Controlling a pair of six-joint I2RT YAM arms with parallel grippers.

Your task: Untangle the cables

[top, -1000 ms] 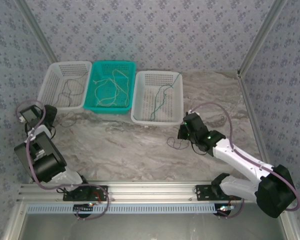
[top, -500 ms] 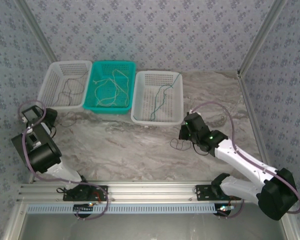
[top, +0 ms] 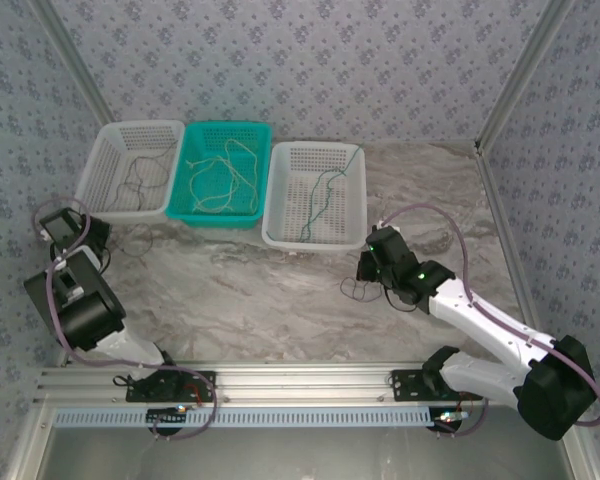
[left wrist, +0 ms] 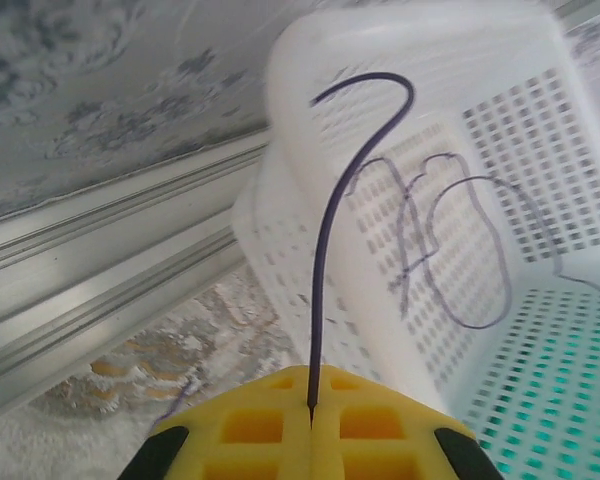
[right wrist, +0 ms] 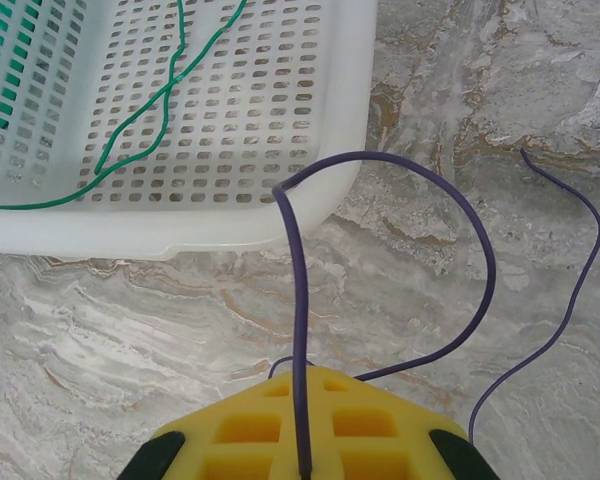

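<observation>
The overhead view reaches me bright and evenly lit, with soft light from above and only faint shade beneath the arms. On the left wrist, the white basket (left wrist: pixel 400 90) blows out to glare at upper centre, its rim smeared, though the dark cable (left wrist: pixel 320 260) reads crisp. On the right wrist, the marble tabletop (right wrist: pixel 130 300) and purple cable (right wrist: pixel 295 280) are sharp; the right gripper (right wrist: pixel 302 430) at the bottom edge goes soft.

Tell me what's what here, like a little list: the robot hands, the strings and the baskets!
left gripper: shut on dark cable
right gripper: shut on purple cable
teal basket: cream cables inside
right white basket: green cable inside
left white basket: thin dark strand inside
</observation>
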